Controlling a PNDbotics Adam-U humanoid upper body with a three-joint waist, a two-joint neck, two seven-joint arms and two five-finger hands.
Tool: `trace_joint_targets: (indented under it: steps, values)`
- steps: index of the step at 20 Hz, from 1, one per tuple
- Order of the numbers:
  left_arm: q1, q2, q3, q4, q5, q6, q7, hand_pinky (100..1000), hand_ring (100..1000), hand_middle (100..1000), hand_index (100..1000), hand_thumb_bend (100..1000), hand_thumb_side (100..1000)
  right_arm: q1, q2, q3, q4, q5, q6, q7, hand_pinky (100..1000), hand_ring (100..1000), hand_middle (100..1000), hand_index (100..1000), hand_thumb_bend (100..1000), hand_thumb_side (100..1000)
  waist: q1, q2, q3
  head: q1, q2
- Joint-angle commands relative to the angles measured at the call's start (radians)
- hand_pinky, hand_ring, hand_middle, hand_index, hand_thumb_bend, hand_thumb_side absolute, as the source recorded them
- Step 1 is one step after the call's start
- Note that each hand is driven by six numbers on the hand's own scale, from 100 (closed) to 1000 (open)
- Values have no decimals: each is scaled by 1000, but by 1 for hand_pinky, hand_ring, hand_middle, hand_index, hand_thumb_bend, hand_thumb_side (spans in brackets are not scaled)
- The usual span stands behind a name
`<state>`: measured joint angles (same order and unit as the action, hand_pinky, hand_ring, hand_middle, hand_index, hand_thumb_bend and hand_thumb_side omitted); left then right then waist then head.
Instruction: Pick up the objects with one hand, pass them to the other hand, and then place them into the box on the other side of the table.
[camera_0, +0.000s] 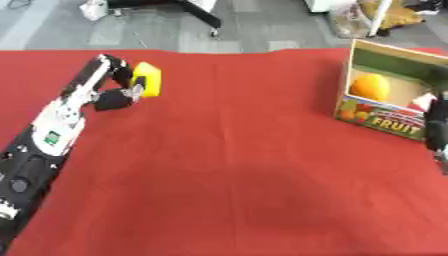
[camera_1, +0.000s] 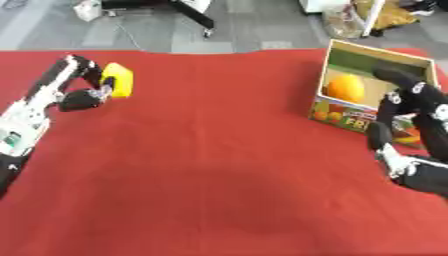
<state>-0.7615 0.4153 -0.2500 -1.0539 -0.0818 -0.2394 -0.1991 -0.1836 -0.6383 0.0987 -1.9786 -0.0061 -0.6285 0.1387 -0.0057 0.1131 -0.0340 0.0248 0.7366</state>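
A yellow block (camera_0: 146, 78), squarish with rounded corners and a plain bright face (no marking can be made out on it), is held over the far left of the counter (camera_0: 227, 160), which is covered in a red cloth. The left hand (camera_0: 118, 90) has its fingers and thumb curled round the block, dark fingers over its near and left edges. The block looks tilted, its broad face turned toward the camera; it is lifted clear of the cloth.

Well apart, at the far right, stands a cardboard box (camera_1: 337, 112) with fruit pictures and the word FRUIT on its front wall, its flap raised behind. Inside it lies an orange round fruit (camera_1: 344, 88), against the left wall.

The right hand (camera_1: 398, 107) is raised just in front of the box's right half, its dark fingers bent and relaxed, grasping nothing, partly covering the printed front.
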Motion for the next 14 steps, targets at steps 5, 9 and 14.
trace_joint_targets:
  steps: [5, 9, 14]
  values:
    - [29, -5, -126, -197, 394, 80, -154, 615, 455, 350, 444, 100, 437, -209, -122, 105, -21, 18, -136, 70, 139, 296, 283, 914, 100, 325, -10, -18, 5, -5, -2]
    - [50, -7, -192, -290, 509, 135, -191, 617, 456, 351, 445, 100, 454, -305, -132, 179, -21, 75, -141, 78, 121, 298, 291, 922, 175, 359, -8, -17, 12, -14, 1]
    - [69, 7, -263, -395, 600, 196, -225, 619, 457, 352, 447, 100, 465, -370, -123, 215, -21, 184, -118, 73, 106, 293, 298, 931, 229, 366, -9, -14, 18, -20, 5]
